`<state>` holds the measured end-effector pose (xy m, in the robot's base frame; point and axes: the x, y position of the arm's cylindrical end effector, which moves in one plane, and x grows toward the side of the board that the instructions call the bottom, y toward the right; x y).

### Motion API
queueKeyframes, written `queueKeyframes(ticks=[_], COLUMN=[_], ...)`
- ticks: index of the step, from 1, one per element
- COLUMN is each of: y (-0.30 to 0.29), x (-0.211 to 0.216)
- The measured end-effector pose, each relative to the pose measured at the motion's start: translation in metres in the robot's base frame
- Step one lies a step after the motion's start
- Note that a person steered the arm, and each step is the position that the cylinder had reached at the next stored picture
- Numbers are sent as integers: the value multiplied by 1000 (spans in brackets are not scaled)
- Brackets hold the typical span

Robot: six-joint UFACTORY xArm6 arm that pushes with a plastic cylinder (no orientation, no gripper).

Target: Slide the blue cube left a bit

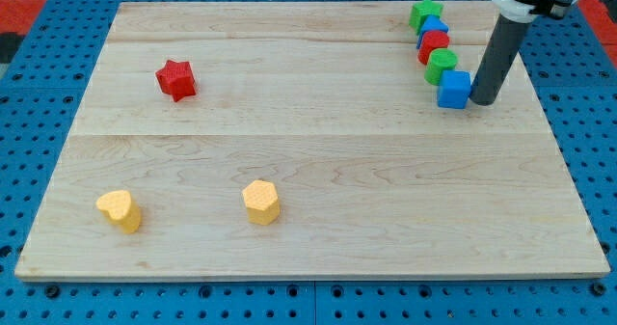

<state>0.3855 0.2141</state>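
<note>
My tip (484,102) sits on the table (318,185) near the right edge, toward the top right corner, just to the view's right of the blue cube (454,90) and touching it or all but touching it; I cannot tell which from here. This arm carries no pincer, only the dark rod, so there is no opening to report. The blue cube lies at the lower end of a short line of blocks that runs up toward the top right corner: a green block (442,64) just above it, then a red block (433,45), another blue block (434,27) and a green star (423,13) at the top, each pressed close to its neighbour. Well apart, a red star (176,79) rests in the table's upper left part. Near the bottom left corner lies a yellow heart (119,210), and a yellow hexagonal block (261,202) sits to the view's right of it, near the bottom edge.
</note>
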Motion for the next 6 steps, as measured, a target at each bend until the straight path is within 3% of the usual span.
queueKeyframes(ticks=[2,4,6], y=[0,7,4], x=[-21,-6,-18])
